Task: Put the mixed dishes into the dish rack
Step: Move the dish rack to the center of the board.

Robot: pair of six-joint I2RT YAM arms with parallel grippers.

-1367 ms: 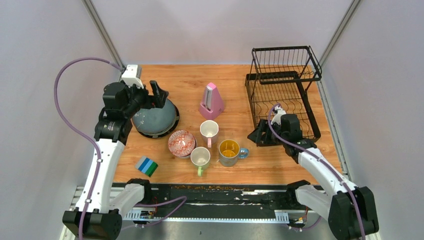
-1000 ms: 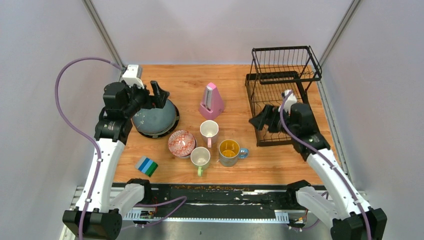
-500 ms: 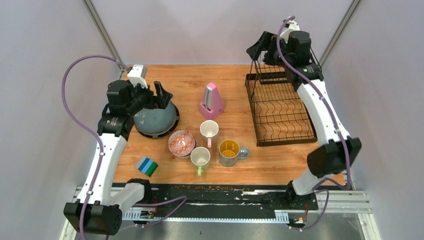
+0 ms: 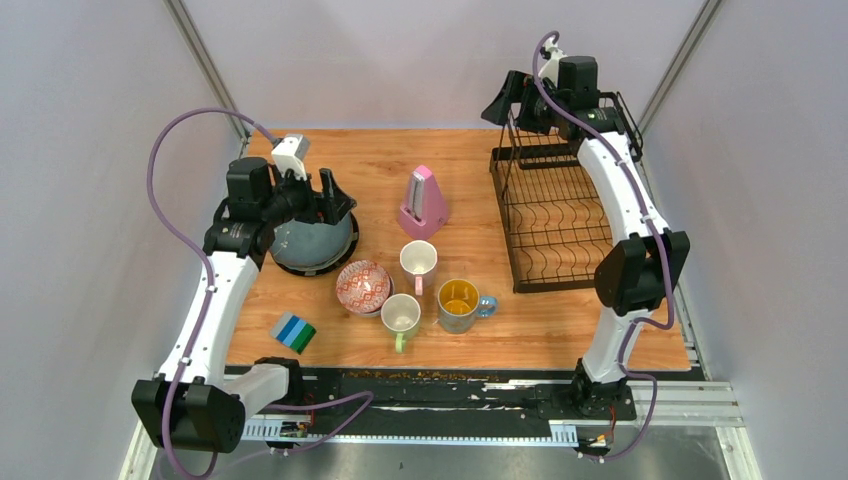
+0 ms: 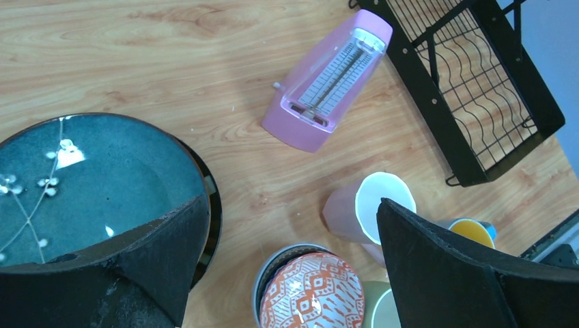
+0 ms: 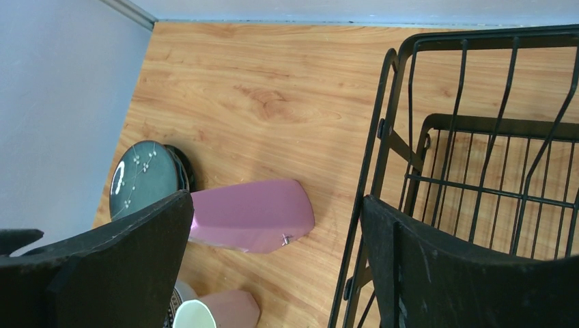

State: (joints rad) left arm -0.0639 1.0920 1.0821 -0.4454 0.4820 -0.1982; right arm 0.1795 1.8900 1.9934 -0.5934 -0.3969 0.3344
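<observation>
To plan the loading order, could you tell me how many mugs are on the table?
3: the pink-white mug before the pink metronome, the pale green mug beside the red-patterned bowl, the yellow-lined grey mug rightmost. None looks hidden.

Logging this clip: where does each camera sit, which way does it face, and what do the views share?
Top external: fixed above and behind the robot, looking down on the table; both whole arms show.
Left wrist: on the left claw, looking down at the plates, metronome and pink-white mug; its two fingers frame the bottom.
Right wrist: on the right claw, high up, looking down past the dish rack; both fingers show.
Shared: all three show the metronome.
</observation>
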